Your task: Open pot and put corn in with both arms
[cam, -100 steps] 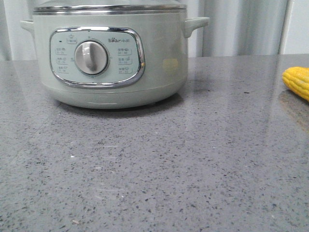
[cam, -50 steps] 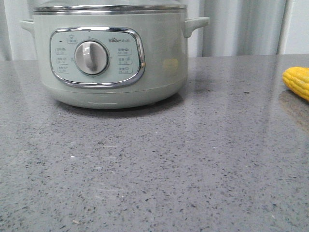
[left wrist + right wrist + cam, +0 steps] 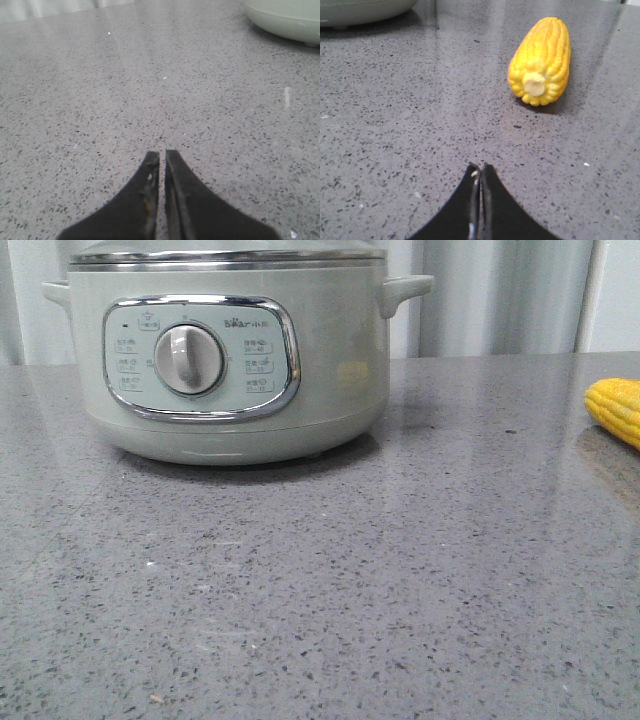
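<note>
Pot [image 3: 235,360] sits on the grey speckled countertop [image 3: 320,590], dial [image 3: 188,359] facing the camera, steel rim on top. Corn [image 3: 541,60] lies flat on the countertop well to the pot's right, apart from it, cut end toward the right gripper [image 3: 480,172]. Right gripper fingers pressed together, holding nothing, near the corn, not touching. Left gripper [image 3: 162,157] fingers nearly together, a thin slit between, empty, low over bare countertop well short of the pot.
</note>
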{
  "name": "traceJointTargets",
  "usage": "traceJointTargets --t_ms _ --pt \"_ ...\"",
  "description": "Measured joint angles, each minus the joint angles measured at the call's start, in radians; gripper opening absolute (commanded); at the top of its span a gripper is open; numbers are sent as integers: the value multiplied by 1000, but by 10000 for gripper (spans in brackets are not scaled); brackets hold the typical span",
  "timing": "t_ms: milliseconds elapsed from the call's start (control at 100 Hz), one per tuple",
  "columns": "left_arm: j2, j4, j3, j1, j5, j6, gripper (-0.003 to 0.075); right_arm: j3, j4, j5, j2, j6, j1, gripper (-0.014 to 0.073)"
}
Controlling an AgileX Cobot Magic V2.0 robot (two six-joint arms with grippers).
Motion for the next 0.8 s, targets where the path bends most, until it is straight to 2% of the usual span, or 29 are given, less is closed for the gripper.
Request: traceJointTargets --t_ms 270,550,800 --pt "0 0 0 0 0 0 -20 0 -2 0 0 0 -4 -69" --pt "0 0 0 0 0 0 -20 0 -2 2 -28 0 -201 -69" --pt "0 0 0 0 0 0 -20 0 -2 0 -33 0 -230 -69"
